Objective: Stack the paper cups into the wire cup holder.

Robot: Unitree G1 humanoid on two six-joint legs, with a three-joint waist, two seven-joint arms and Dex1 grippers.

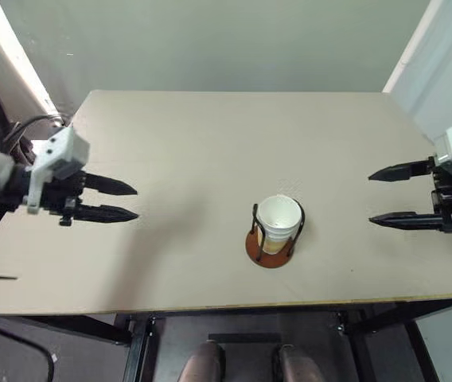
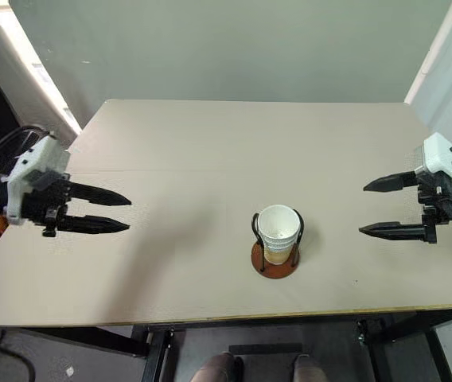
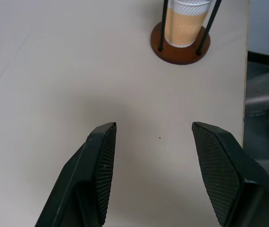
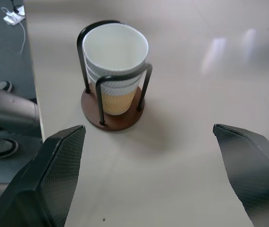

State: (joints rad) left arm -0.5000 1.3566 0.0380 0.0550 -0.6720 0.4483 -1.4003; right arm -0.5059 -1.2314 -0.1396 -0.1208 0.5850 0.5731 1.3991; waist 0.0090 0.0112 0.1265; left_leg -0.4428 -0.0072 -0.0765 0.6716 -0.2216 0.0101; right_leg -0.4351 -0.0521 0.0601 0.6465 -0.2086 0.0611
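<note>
Hovering over the tabletop's (image 1: 210, 135) left edge, your left end effector (image 1: 134, 202) has its two fingers parted with nothing between them, tips aimed toward the middle. Moving right, you find the wire cup holder (image 1: 271, 247) standing near the front edge, about midway along it, with the paper cups (image 1: 278, 223) nested upright inside its black loops, the stacked rims visible in the right wrist view. Over the right edge, your right end effector (image 1: 372, 198) is spread wide and empty.
</note>
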